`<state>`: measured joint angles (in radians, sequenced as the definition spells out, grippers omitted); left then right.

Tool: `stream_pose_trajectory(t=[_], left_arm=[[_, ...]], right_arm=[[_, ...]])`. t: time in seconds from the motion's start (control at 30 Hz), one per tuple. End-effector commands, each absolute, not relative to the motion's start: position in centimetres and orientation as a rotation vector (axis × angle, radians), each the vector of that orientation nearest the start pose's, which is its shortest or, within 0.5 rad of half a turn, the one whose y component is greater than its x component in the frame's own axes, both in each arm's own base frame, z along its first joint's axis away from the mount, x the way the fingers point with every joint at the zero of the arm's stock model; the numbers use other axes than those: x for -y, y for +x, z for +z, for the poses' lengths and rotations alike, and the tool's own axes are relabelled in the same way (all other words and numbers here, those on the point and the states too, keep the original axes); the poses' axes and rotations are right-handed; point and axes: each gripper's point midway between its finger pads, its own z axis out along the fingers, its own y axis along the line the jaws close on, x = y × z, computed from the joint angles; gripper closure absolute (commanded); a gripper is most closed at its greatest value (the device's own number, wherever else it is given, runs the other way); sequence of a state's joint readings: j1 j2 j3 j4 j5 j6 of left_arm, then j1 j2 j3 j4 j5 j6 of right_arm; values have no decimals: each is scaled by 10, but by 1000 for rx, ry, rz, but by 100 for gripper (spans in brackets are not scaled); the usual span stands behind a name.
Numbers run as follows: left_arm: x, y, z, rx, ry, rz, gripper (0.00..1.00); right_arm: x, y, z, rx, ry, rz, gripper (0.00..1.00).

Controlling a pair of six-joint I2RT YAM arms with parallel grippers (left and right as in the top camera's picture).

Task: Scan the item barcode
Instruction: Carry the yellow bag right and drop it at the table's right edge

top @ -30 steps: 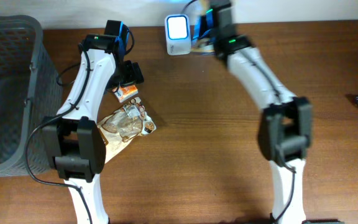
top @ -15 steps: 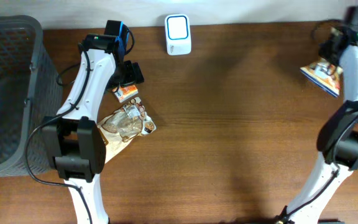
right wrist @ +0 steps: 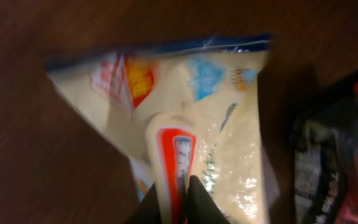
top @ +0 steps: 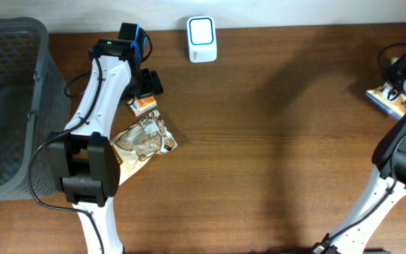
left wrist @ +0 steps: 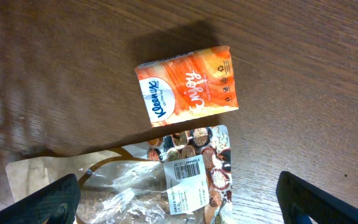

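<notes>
**Overhead and wrist views.** The snack packet (top: pixel 386 97) is far to the right of the scanner (top: pixel 201 39), well apart from it, near the right edge of the table (top: pixel 259 141). It is a glossy cream pouch with a blue band along one end. Beneath that band are a red-and-yellow patch and a pale blue patch, and a red-and-white graphic runs down the middle (print too blurred to read). The right gripper (right wrist: pixel 174 193) stands narrow, its two fingertips pinching the packet's middle. A dark wrapper (right wrist: pixel 334 162) lies just beside the packet. Left of the scanner, the left gripper (left wrist: pixel 188 199) hangs spread wide, holding nothing, above a Kleenex pack (left wrist: pixel 188 87) and a clear-windowed bag (left wrist: pixel 135 180).
</notes>
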<state>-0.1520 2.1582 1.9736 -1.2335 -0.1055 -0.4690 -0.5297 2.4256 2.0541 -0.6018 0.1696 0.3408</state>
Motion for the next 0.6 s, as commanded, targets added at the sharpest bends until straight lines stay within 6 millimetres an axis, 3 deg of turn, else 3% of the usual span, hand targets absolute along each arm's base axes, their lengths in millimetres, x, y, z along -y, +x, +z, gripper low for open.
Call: stream_pose_trajectory(t=[0.0, 0.23, 0.3, 0.33, 0.4, 0.43, 0.57], left_arm=[[50, 453, 110, -2908, -497, 84, 1], [50, 453, 110, -2908, -497, 84, 1], [50, 453, 110, -2908, -497, 84, 1], [50, 453, 110, -2908, -497, 84, 1], [50, 453, 110, -2908, -498, 84, 1], [50, 453, 110, -2908, -497, 84, 1], [50, 453, 110, -2908, -497, 84, 1]], right_arm=[[341, 506, 54, -2254, 1157, -292, 88], [360, 482, 50, -2275, 1214, -312, 90], [359, 481, 60, -2298, 1165, -320, 90], [359, 482, 75, -2295, 1122, -332, 82], [357, 486, 97, -2271, 1086, -339, 53], [355, 488, 108, -2255, 1074, -337, 48], [342, 495, 178, -2167, 1008, -309, 44]])
